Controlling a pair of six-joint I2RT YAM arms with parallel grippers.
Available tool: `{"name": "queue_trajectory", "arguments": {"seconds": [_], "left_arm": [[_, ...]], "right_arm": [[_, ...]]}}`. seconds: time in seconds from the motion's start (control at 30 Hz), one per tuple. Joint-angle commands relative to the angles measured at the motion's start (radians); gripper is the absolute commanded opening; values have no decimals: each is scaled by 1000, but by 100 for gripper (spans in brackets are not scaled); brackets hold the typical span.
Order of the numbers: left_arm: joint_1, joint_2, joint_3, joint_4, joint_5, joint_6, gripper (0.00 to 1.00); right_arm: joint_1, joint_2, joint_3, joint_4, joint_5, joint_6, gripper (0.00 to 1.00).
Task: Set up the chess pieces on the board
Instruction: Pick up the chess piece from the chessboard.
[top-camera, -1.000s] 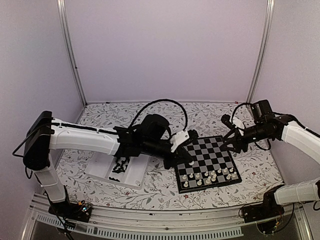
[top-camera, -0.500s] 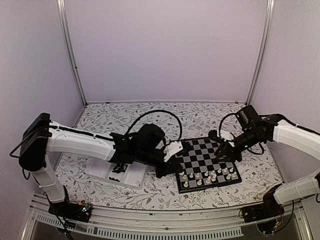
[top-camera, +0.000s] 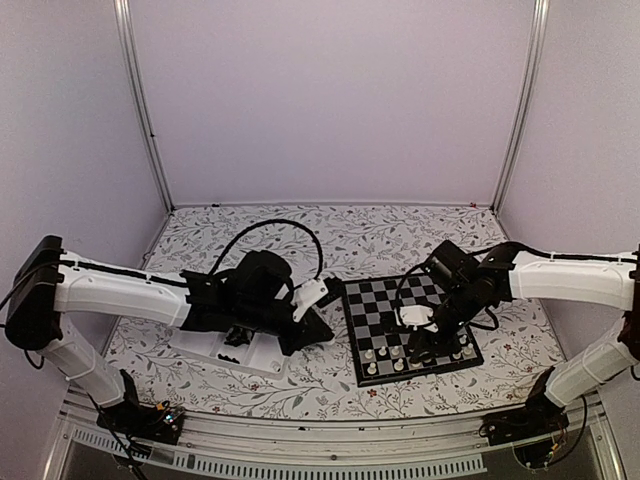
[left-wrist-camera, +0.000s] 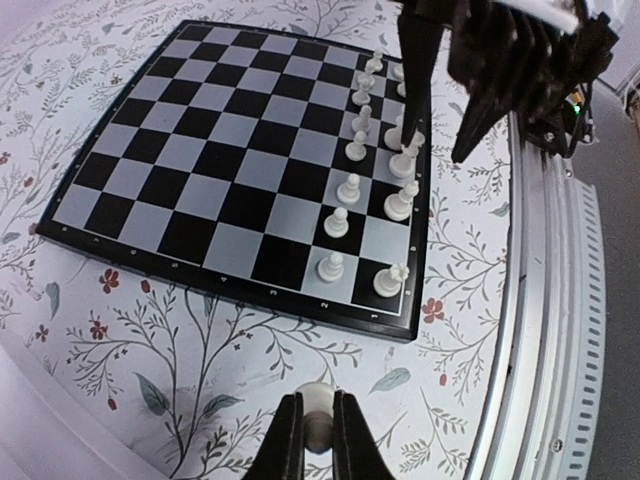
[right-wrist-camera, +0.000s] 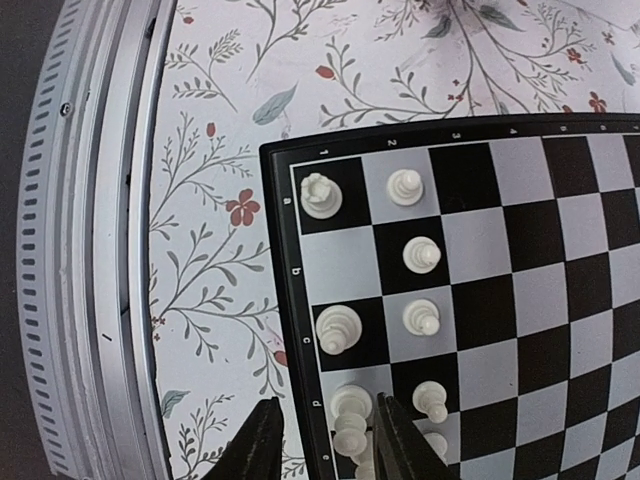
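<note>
On the board (top-camera: 385, 305): white chess pieces (left-wrist-camera: 348, 188) are stood in the two rows along the near edge only. All other squares are bare, and no black is set yet.
Left fingers (left-wrist-camera: 287, 440): closed on one small white piece (left-wrist-camera: 318, 400). It is pinched by the round head with the base out past the fingertips, probably so it can be set down upright.
Left position: the piece is held off the board, over the floral counter (top-camera: 330, 235) just beside the board's edge. That is judged to be a carry between tray and board.
Right fingers (right-wrist-camera: 258, 445): parted, straddling a white figure (right-wrist-camera: 350, 420) in the edge row. A gap is seen on one side, so it is not gripped. Likely it is being lined up for a grasp or a straighten.
Tray (top-camera: 262, 355): the clear tray sits left of the board, with dark pieces (top-camera: 236, 336) seen inside. It is judged to be the supply.
Top view only: the layout of tray, arms and board is shown, but the held piece is too small to make out.
Left wrist only: the pinch is shown, and the right fingers are seen side-on, spread over the white rows.
Right wrist only: the gap at the straddled figure is shown.
</note>
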Motion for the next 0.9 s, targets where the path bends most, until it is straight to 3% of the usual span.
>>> {"name": "queue_trajectory", "arguments": {"seconds": [0.0, 0.57, 0.87], "left_arm": [[34, -61, -37, 52, -13, -34, 2], [53, -66, -54, 60, 3, -32, 3], [57, -62, -54, 59, 10, -27, 3]], "right_arm": [[40, 41, 23, 22, 58, -4, 34], [96, 161, 90, 35, 103, 24, 35], [124, 189, 95, 9, 94, 11, 22]]}}
